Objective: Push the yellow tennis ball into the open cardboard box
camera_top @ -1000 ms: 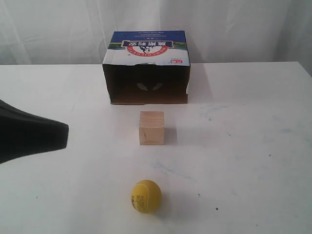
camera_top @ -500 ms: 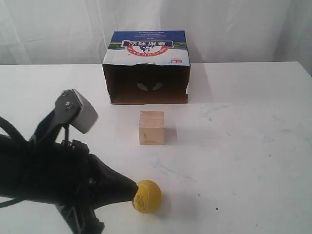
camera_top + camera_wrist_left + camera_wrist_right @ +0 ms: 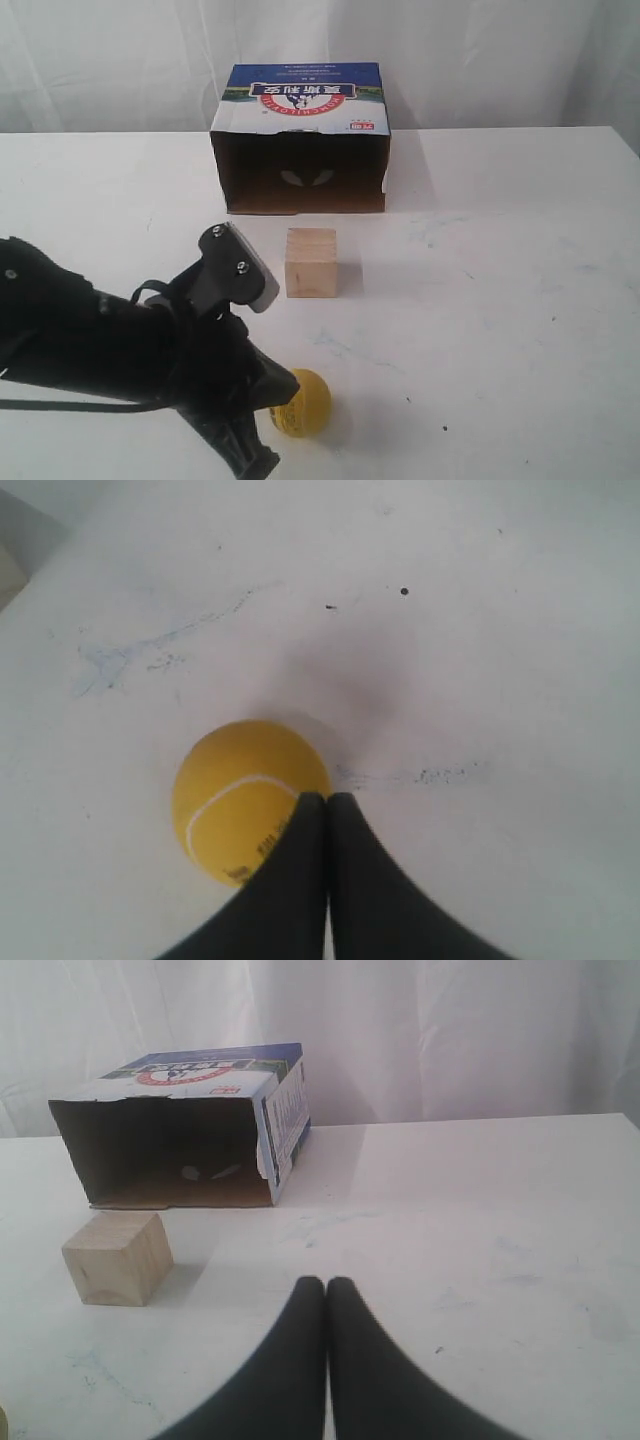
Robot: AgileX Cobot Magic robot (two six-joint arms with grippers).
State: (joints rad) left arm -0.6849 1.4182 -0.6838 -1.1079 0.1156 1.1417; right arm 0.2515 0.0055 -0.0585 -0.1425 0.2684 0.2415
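Note:
The yellow tennis ball [image 3: 303,402] [image 3: 240,795] rests on the white table near the front edge. My left gripper [image 3: 282,392] [image 3: 327,798] is shut, with nothing between its fingers, and its tips are against the ball's left side in the exterior view. The open cardboard box [image 3: 301,140] [image 3: 180,1130] lies at the back centre, its dark opening facing the front. A pale wooden cube [image 3: 311,262] [image 3: 115,1257] stands between ball and box. My right gripper [image 3: 326,1283] is shut and empty, and does not show in the exterior view.
The white table [image 3: 500,280] spreads wide to the right of the cube and ball. A white curtain [image 3: 480,60] hangs behind the box. My left arm's black body [image 3: 110,350] covers the table's front left.
My left arm has swung in from the left edge and lowered. Its shut tips have reached the ball's left side. The ball has barely shifted.

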